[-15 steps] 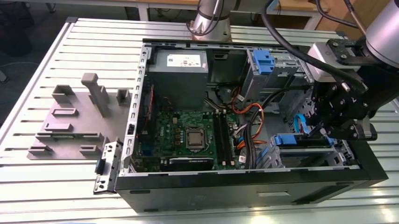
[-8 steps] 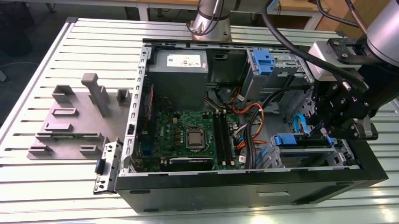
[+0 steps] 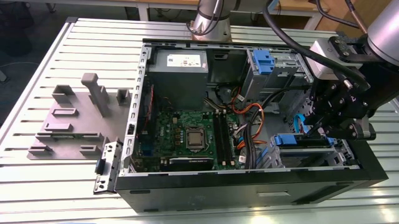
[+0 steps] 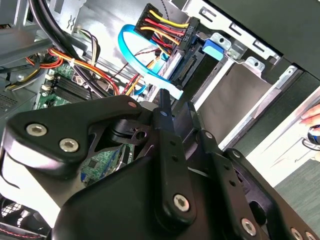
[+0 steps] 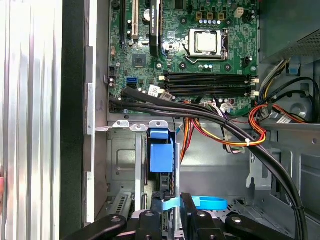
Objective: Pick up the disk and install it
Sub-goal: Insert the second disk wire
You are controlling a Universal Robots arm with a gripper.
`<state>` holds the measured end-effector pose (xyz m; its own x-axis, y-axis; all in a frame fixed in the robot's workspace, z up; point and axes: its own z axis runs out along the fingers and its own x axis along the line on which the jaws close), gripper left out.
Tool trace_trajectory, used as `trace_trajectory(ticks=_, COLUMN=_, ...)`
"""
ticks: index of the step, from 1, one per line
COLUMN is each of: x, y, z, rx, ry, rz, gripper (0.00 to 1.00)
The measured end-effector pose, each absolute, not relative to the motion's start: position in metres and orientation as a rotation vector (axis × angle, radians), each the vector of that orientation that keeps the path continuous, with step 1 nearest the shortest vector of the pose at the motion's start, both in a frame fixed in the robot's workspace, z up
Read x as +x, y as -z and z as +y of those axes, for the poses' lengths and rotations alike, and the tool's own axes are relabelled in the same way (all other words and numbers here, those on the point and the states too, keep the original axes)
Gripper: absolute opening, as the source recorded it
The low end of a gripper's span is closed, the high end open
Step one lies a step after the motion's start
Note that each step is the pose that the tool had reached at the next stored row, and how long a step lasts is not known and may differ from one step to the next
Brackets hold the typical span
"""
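- The pincer [image 3: 324, 133] hangs inside the open computer case [image 3: 249, 189], over the drive bay [image 3: 305, 155] at the exterior view's right.
- In the first wrist view the disk [image 5: 161, 156], in its blue frame, stands on edge in that bay, right at the pincer.
- Whether the pincer grips the disk or is loose cannot be told.
- A blue flat cable [image 5: 210, 202] curls just beside the disk.
- The case sits on the slatted counter [image 3: 37, 60].

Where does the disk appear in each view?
Exterior view: the disk is in the drive bay at the exterior view's right, just below the gripper.
First wrist view: the disk is in the bay slot, between the gripper and the motherboard.
Second wrist view: the disk is beyond the gripper, beside the coloured-wire plug.
Shared landmark: the light-blue cable looping beside it.
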<state>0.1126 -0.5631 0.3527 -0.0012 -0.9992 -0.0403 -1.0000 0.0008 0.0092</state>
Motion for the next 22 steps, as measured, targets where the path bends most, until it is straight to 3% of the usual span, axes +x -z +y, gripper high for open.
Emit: trace_trajectory(ticks=22, x=0.1192, y=-0.3581, z=-0.5630, rx=-2.205, ry=-0.056, rz=2.207, gripper=0.29)
